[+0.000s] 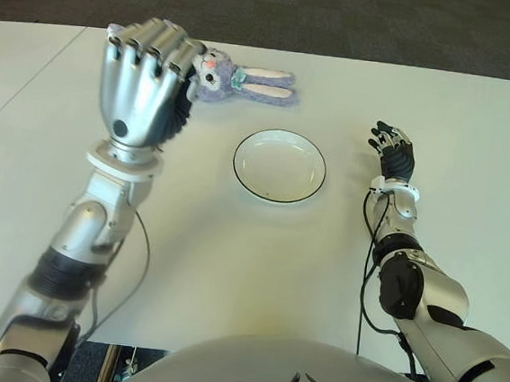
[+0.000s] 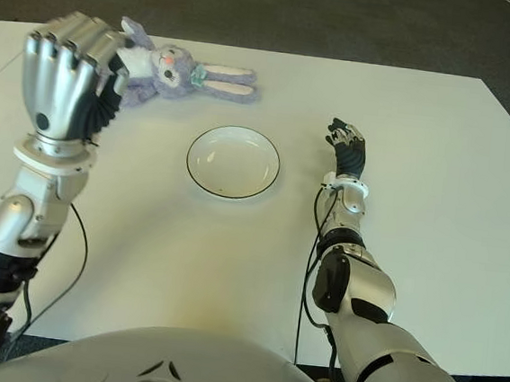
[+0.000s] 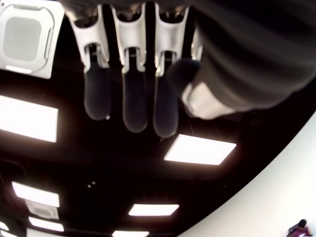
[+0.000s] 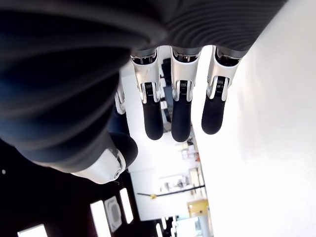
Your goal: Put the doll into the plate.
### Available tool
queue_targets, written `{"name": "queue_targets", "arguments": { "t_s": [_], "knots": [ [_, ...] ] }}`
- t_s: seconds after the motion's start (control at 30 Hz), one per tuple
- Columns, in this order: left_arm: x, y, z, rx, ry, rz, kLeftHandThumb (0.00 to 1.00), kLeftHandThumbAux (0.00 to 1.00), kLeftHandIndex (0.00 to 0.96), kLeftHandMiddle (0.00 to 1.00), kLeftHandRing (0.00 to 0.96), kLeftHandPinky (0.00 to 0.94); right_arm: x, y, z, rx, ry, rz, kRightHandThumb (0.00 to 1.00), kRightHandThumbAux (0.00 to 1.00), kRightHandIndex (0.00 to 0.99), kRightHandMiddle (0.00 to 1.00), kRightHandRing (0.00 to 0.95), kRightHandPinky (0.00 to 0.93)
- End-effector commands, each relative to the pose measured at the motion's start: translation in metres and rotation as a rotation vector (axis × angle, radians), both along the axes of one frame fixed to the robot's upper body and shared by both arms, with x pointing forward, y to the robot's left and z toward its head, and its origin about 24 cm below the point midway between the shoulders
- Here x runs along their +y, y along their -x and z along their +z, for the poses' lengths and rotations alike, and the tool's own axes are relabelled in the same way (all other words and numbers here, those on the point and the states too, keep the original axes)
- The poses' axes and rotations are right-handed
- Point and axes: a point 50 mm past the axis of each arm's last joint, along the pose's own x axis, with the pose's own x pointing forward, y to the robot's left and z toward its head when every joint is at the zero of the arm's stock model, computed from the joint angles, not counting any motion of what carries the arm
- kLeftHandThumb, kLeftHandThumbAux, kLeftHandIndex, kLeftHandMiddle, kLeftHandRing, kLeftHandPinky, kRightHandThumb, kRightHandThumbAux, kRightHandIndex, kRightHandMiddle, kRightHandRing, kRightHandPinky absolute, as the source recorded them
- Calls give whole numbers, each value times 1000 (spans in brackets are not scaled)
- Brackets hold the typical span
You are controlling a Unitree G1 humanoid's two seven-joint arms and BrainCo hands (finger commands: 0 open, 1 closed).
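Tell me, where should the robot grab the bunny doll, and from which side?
Probably around the doll's soft, chunky body, coming down from above. It lies flat on the table with thin ears toward the plate's far side. The left hand is raised beside it, open and holding nothing. The right hand shows right of the plate.

white table (image 1: 229, 270), doll (image 1: 238, 81), plate (image 1: 279, 165)

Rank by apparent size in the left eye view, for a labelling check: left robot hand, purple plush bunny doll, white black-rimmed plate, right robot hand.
1. Left robot hand, raised nearer the camera, so inflated.
2. White black-rimmed plate and purple plush bunny doll: look alike.
3. Right robot hand.
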Motion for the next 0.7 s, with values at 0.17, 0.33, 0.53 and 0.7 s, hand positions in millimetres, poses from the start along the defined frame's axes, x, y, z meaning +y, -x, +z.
{"name": "queue_targets", "arguments": {
  "t_s": [0.17,0.33,0.53,0.7],
  "knots": [
    [64,-65,30,-98,-65,352,250,455,76,130,111,102,18,74,-95,434,-189,-26,699,733,405,228,221,236],
    [96,-101,14,83,-79,497,213,380,0,0,0,0,18,73,-95,432,-197,-32,699,733,404,227,222,255],
    [108,-117,12,277,-114,598,200,292,0,0,0,0,18,73,-95,433,-207,-31,699,732,403,231,227,251],
    [108,-130,12,382,-177,646,135,252,0,0,0,0,18,73,-95,434,-208,-32,699,732,403,235,232,263]
  ]
}}
